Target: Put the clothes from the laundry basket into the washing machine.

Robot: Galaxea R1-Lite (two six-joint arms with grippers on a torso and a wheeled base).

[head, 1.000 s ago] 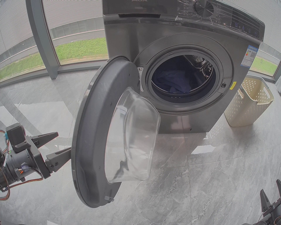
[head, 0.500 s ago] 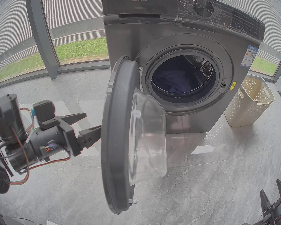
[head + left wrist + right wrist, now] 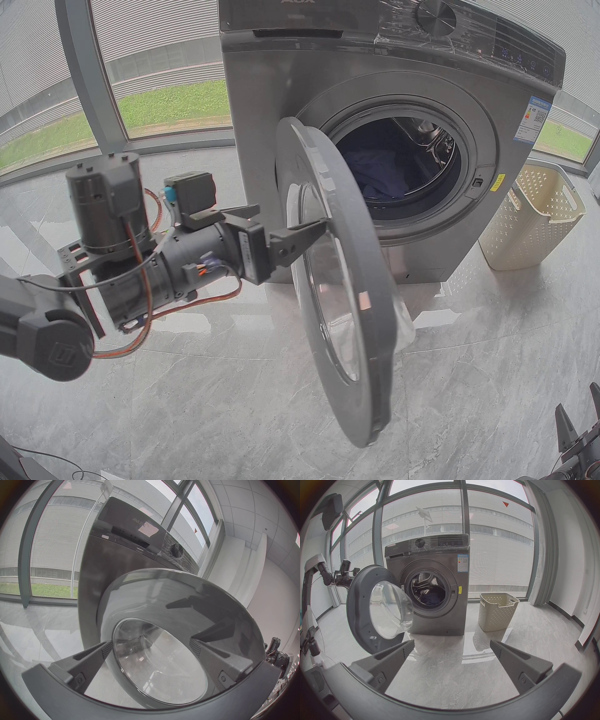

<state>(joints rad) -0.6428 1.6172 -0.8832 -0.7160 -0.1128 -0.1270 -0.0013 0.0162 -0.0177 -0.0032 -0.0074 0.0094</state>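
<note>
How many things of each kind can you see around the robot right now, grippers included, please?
Washing machine: 1
Laundry basket: 1
Dark blue clothes heap in the drum: 1
Grippers: 2, left gripper and right gripper
Total: 5

Left hand (image 3: 292, 215) against half-open door (image 3: 361, 253)

One washer (image 3: 269, 94), one basket (image 3: 525, 231), perhaps one garment (image 3: 375, 174).

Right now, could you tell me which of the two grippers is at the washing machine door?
The left gripper: open, one fingertip against the door's outer face. The right gripper hangs open, low, far from it.
</note>
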